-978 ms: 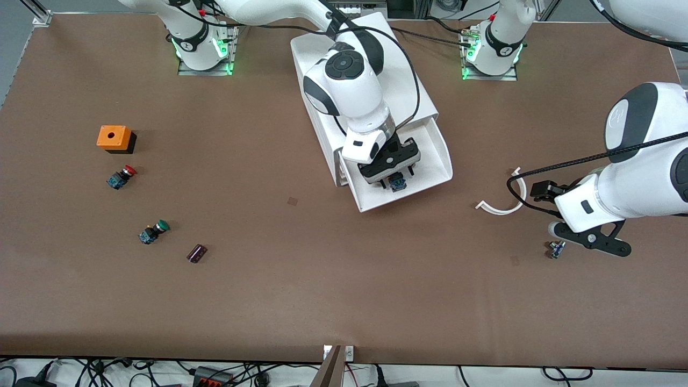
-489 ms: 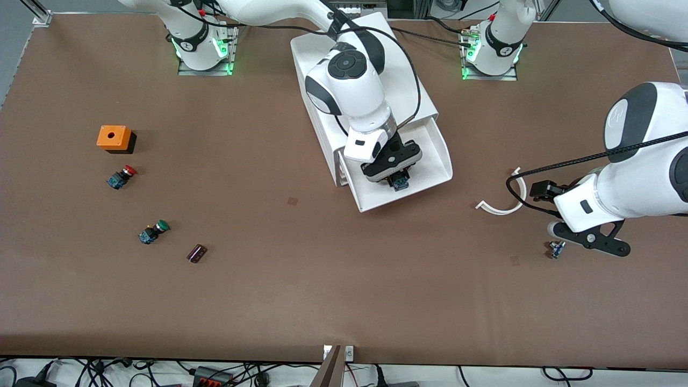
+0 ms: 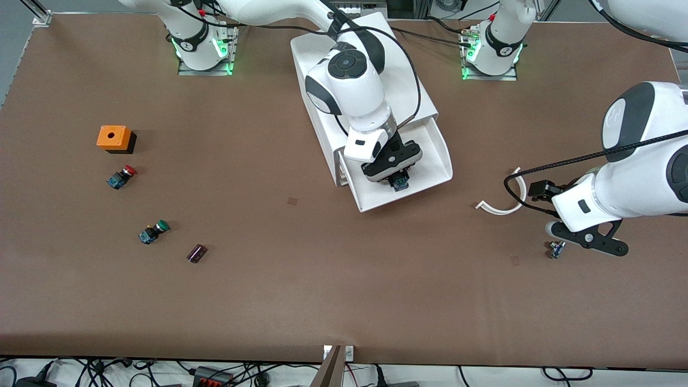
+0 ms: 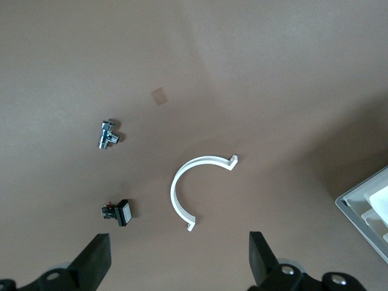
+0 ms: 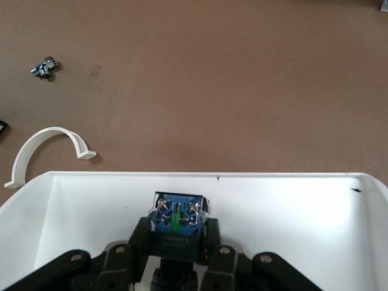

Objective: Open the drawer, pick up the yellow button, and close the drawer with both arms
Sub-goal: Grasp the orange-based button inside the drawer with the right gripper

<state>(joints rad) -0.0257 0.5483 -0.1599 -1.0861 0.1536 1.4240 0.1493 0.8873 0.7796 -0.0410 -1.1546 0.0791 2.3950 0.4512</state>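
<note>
The top drawer [image 3: 432, 153] of the white cabinet [image 3: 411, 91] is pulled open toward the front camera. My right gripper [image 3: 396, 179] is down inside it, shut on the button [image 3: 398, 185]. In the right wrist view the black fingers [image 5: 140, 237] clamp the button's black-and-blue body [image 5: 176, 219] above the drawer floor [image 5: 291, 206]. The button's cap is hidden by the gripper. My left gripper [image 3: 588, 240] waits open and empty over the table at the left arm's end; its view shows the fingertips [image 4: 94, 257] spread wide.
A white curved clip [image 3: 504, 204] lies between the cabinet and my left gripper, with a metal fitting [image 4: 108, 134] and a black square switch [image 4: 119, 213] nearby. An orange box [image 3: 114, 138], a red-capped button [image 3: 121, 176], a green-capped button [image 3: 153, 231] and a dark part [image 3: 196, 253] lie toward the right arm's end.
My right gripper has lowered slightly in the drawer and its fingers have closed on the button. My left arm has barely shifted.
</note>
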